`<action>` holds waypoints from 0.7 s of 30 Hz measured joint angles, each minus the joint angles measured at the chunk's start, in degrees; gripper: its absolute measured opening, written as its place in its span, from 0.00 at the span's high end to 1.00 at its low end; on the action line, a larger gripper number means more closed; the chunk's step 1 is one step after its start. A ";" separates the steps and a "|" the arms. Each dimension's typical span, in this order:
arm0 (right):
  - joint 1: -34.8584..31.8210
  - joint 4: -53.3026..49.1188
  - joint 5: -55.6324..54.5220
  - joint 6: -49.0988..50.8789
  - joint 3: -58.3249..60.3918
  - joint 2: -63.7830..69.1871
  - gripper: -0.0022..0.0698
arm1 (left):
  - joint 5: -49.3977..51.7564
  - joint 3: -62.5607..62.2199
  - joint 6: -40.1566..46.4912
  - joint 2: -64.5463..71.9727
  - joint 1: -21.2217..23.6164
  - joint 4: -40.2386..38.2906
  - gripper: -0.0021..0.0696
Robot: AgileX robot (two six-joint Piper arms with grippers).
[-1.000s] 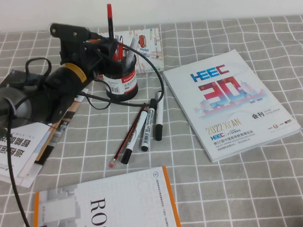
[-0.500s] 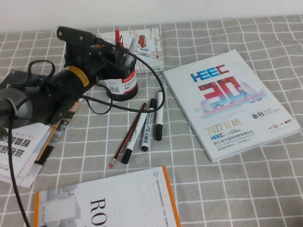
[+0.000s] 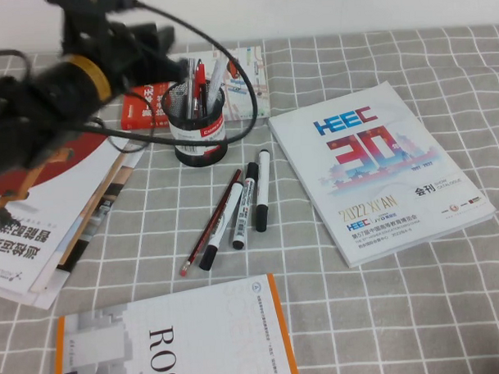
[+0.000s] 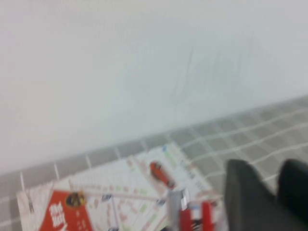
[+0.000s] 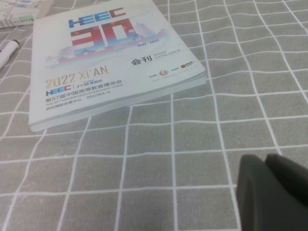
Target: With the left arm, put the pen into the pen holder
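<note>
One light, stiff, smooth pen point(image 3: 199, 80), best held at its middle, stands in the pen holder point(image 3: 200, 133), my left gripper point(image 4: 269, 178) fingers open and empty near it, my right gripper point(image 5: 267, 192) fingers closed over the desk point(image 5: 144, 144).

Left arm point(image 3: 58, 95) motion-blurred, its end effector indistinct, pen point(image 3: 200, 80) lower half hidden inside pen holder point(image 3: 198, 127)
</note>
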 joint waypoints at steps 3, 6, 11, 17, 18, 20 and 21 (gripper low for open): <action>0.00 0.00 0.00 0.00 0.00 0.00 0.99 | 0.43 3.02 -5.93 -5.97 0.00 5.70 0.91; 0.00 0.00 0.00 0.00 0.00 0.00 0.99 | 0.54 7.77 -10.11 -12.95 0.00 9.00 0.95; 0.00 0.00 0.00 0.00 0.00 0.00 0.99 | 1.61 17.81 -12.09 -25.50 0.00 10.36 0.97; 0.00 0.00 0.00 0.00 0.00 0.00 0.99 | 5.50 31.28 -13.95 -41.22 0.00 10.46 0.97; 0.00 0.00 0.00 0.00 0.00 0.00 0.99 | 6.21 33.28 -14.70 -43.97 0.00 10.46 0.97; 0.00 0.00 0.00 0.00 0.00 0.00 0.99 | 7.80 36.75 -15.77 -48.90 0.00 10.46 0.97; 0.00 0.00 0.00 0.00 0.00 0.00 0.99 | 8.77 38.60 -16.23 -51.67 0.00 10.46 0.97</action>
